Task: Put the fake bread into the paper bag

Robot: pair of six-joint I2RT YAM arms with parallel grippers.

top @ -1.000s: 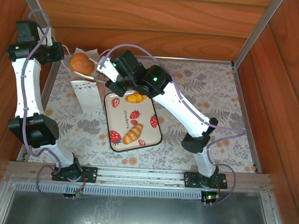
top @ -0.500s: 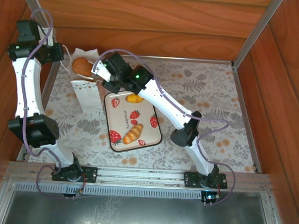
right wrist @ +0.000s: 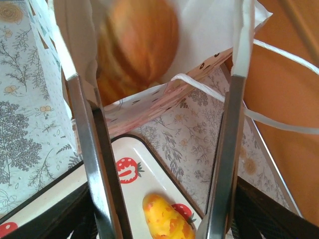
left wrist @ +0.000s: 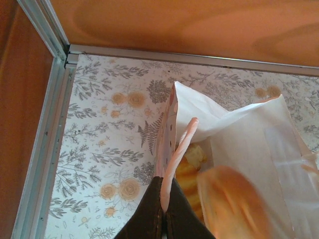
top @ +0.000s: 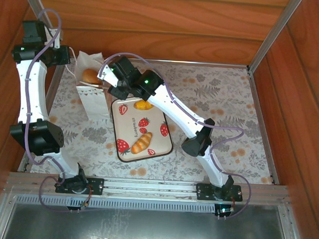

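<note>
Now | left wrist: pastries (left wrist: 188,169) inside paper bag (left wrist: 234,134) | right wrist: bun (right wrist: 137,45) blurred

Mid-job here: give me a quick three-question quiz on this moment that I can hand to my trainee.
1. True or false: the left hand is pinched shut on the cord handle of the paper bag.
2. How many pastries lie on the strawberry tray? A) none B) two C) four
3. Fill in: the right hand has its fingers ____, with a blurred round bun beyond them at the bag's mouth.

Key: 1 true; 2 B; 3 open.
</note>
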